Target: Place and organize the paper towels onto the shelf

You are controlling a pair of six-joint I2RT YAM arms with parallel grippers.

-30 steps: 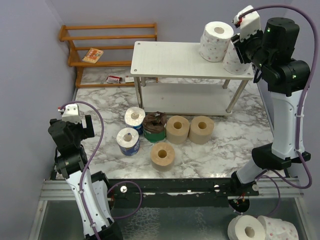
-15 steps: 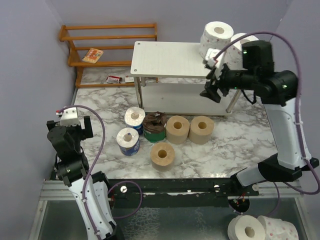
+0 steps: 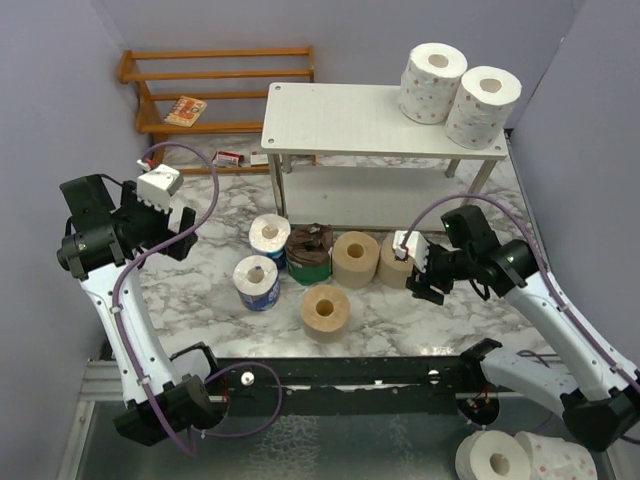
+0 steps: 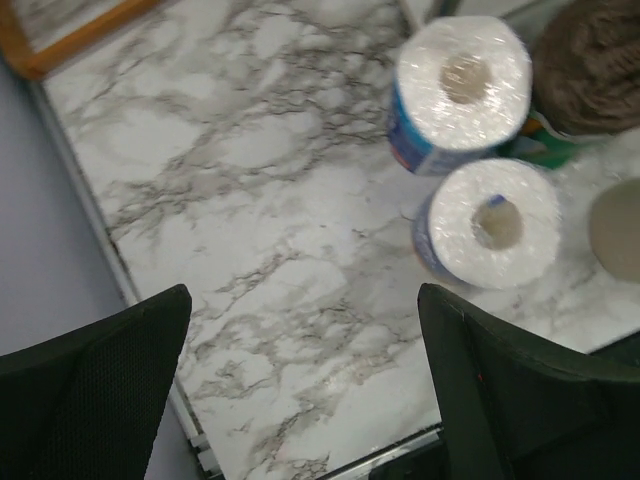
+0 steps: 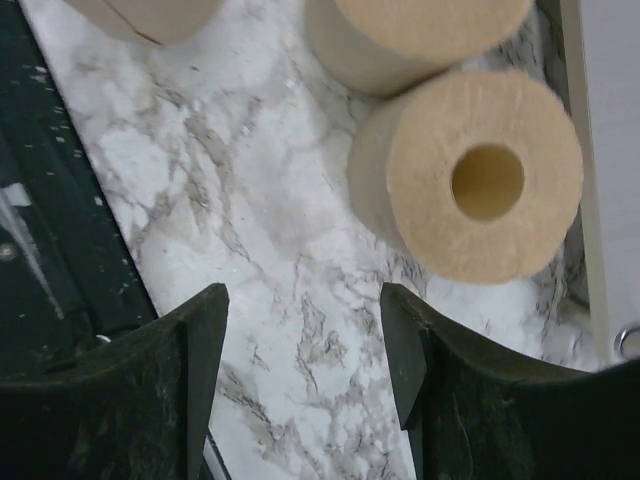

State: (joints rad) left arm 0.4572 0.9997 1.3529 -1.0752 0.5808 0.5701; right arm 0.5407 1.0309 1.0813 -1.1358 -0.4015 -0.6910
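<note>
Two white pink-dotted rolls (image 3: 432,82) (image 3: 483,105) stand on the top tier of the pale shelf (image 3: 340,120), at its right end. On the marble in front of it stand two blue-wrapped rolls (image 3: 268,238) (image 3: 256,282), the dark brown roll (image 3: 309,252) and three tan rolls (image 3: 355,258) (image 3: 403,258) (image 3: 326,310). My right gripper (image 3: 422,282) is open and empty, low beside the rightmost tan roll (image 5: 480,175). My left gripper (image 3: 180,228) is open and empty over bare marble, left of the blue rolls (image 4: 463,90) (image 4: 490,225).
An orange slatted rack (image 3: 215,70) with a small box (image 3: 186,110) stands at the back left. A small red box (image 3: 228,157) lies beside it. Two more rolls (image 3: 520,455) lie below the table's near right edge. Purple walls close both sides.
My right arm has left the second white roll on the shelf top and come down to the marble by the tan rolls. My left arm has swung up and outward to the left.
</note>
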